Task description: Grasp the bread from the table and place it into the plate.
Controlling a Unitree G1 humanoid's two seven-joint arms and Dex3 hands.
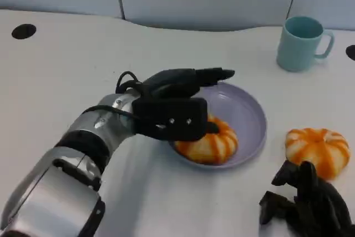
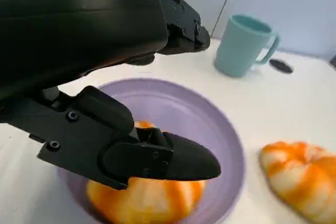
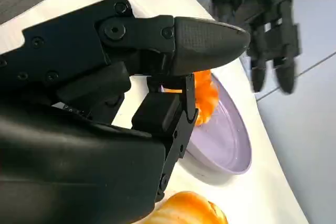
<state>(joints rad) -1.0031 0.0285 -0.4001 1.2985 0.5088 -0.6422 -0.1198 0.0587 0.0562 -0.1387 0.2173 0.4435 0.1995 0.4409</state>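
Observation:
An orange-and-white striped bread (image 1: 213, 145) lies in the lilac plate (image 1: 249, 109), at its near left side. My left hand (image 1: 177, 104) hovers over it with fingers stretched across the plate and the thumb just above the bread (image 2: 142, 200), gripping nothing. A second striped bread (image 1: 317, 151) rests on the table to the right of the plate. My right hand (image 1: 308, 206) sits low just in front of that bread, fingers apart and holding nothing. In the right wrist view the second bread (image 3: 189, 208) lies beside the hand, with the plate (image 3: 226, 135) beyond.
A teal mug (image 1: 299, 43) stands at the back right, behind the plate. Dark round holes (image 1: 23, 31) mark the white table at the far left and far right edge. Grey wall panels run along the back.

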